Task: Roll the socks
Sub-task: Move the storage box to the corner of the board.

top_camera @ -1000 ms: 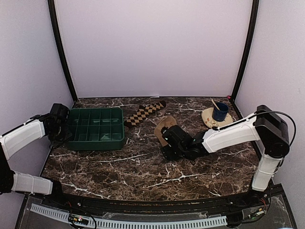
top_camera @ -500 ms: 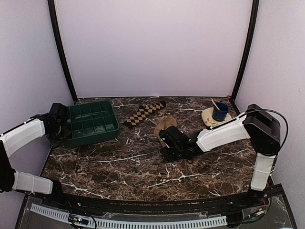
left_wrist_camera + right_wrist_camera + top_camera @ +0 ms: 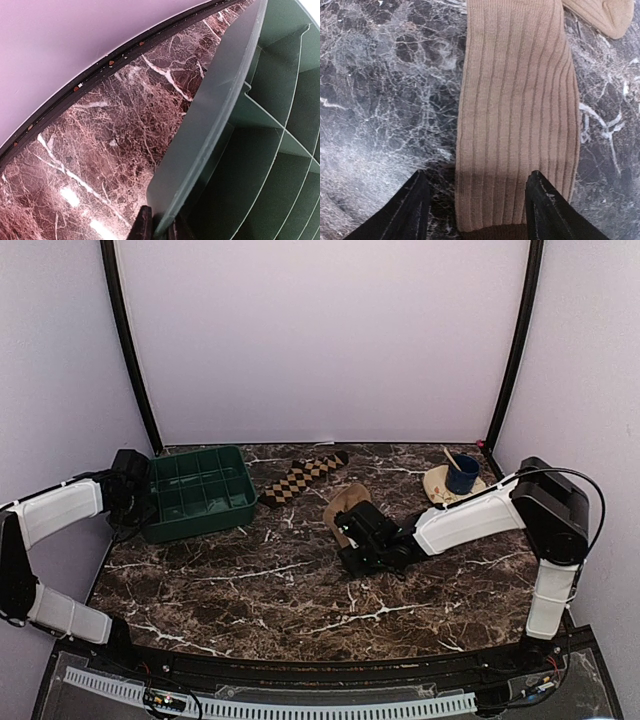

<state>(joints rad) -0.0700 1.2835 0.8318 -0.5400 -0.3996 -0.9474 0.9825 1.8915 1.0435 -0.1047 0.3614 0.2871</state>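
Socks lay unrolled on the marble table, both to the right of the green tray: the checkered sock just beside the tray's near right corner, the tan sock farther right, beyond the checkered one.

The right gripper hung low over the tan sock with its jaws wide, one finger on each side of the ribbed fabric and the darker cuff end just under the wrist camera. Closing from that stance would probably have pinched the sock across its width and bunched it into a ridge instead of catching an end to turn over, so the roll could have started crooked or loose. The fingertips also looked close to the marble; pressing lower risked scraping the stone or sliding the thin cloth away.

The left gripper was clamped narrowly on the left rim of the tray, which appeared tipped up on that side. A hold on so thin an edge could have slipped, and a dropped or swung tray might have shoved the checkered sock beside it out of easy reach.
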